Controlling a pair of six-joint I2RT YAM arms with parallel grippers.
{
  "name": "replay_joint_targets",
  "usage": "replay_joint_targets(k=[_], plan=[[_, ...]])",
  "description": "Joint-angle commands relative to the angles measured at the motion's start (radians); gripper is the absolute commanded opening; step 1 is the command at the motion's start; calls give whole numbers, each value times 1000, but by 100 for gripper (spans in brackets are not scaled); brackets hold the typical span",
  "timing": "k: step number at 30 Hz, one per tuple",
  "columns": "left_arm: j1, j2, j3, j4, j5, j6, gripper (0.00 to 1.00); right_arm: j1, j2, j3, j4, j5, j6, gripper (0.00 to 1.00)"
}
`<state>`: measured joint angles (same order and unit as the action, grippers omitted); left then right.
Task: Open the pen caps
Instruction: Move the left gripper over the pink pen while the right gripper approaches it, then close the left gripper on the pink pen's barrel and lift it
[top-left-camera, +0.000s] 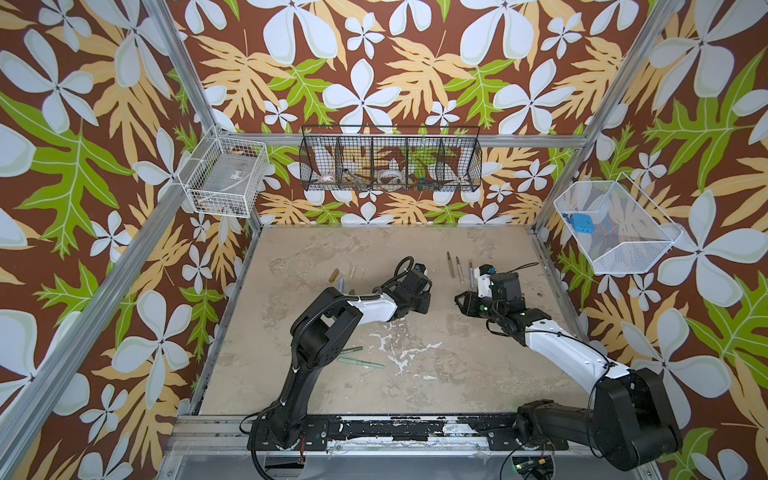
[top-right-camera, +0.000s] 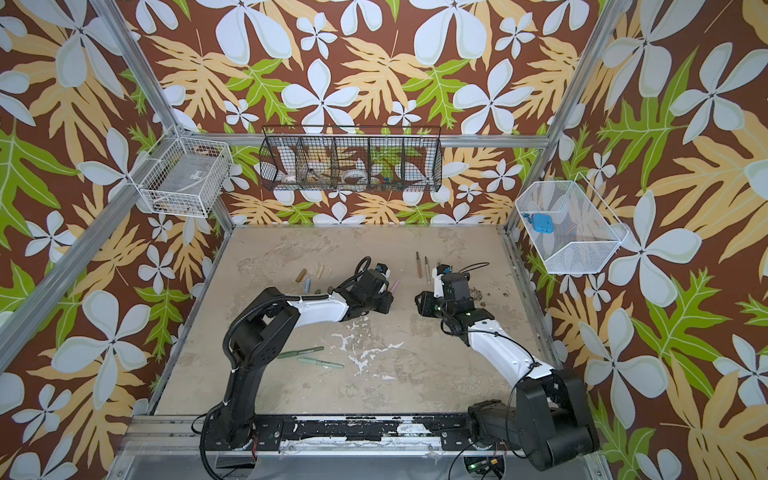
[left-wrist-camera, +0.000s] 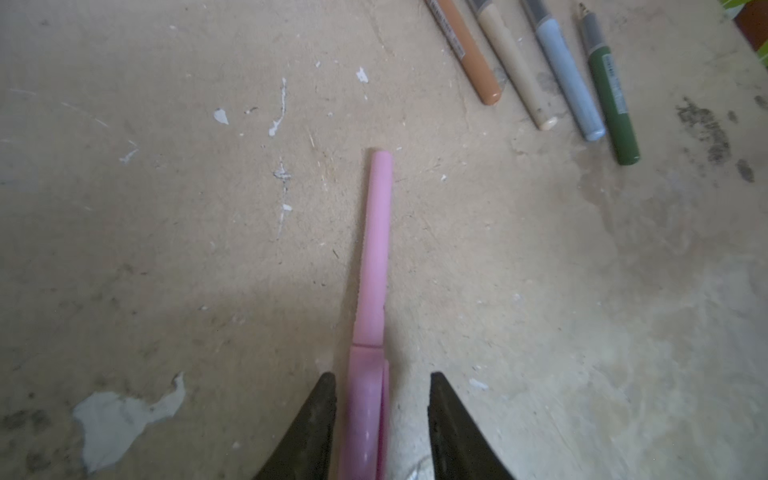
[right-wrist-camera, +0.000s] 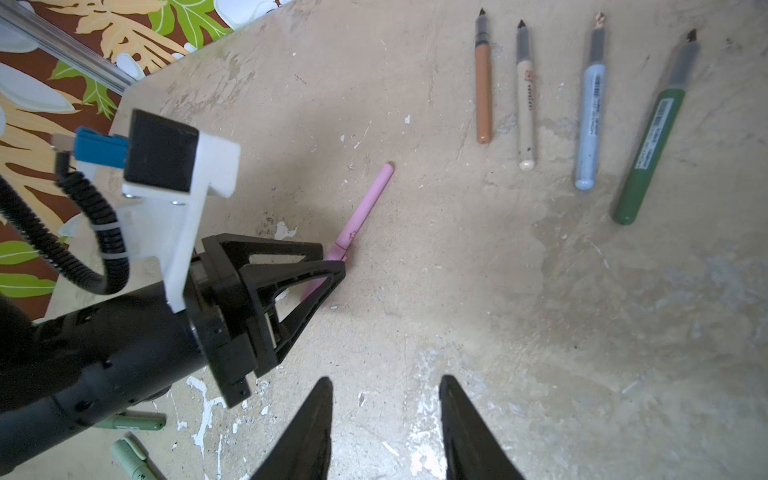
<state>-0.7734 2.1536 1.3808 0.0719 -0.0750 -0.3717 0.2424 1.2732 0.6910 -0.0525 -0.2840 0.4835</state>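
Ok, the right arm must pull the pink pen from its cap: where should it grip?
Probably the bare barrel of the pink pen, past the cap seam, jaws across its width, coming from the free end; the left gripper straddles the cap end.

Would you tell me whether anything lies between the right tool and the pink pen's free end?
Nothing visible does: only bare table separates the right tool from the pink pen. The left tool straddles its cap end.

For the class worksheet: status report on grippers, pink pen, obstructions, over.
Left gripper open, straddling slim pink plastic pen, cap on. Right gripper open, empty. Nothing blocking.
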Motion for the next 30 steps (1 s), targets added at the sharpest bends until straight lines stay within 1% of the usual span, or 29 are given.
replay_joint_targets(k=[1,8,13,26,28,30], plan=[[-1,38,54,-70,-56,3,35,-2,-1,2,43,-64,14,42],[-1,103,146,-118,-109,34,32,-2,6,7,39,-66,8,42],[-1,133,183,-163,-152,38,25,-2,1,8,38,-64,7,42],[-1,185,243,-241,-157,40,24,-3,-20,8,30,-53,6,42],[-3,196,260,-263,-174,45,24,-3,-24,8,29,-48,3,42],[-3,204,269,-283,-195,51,21,-3,-26,7,28,-37,1,42]])
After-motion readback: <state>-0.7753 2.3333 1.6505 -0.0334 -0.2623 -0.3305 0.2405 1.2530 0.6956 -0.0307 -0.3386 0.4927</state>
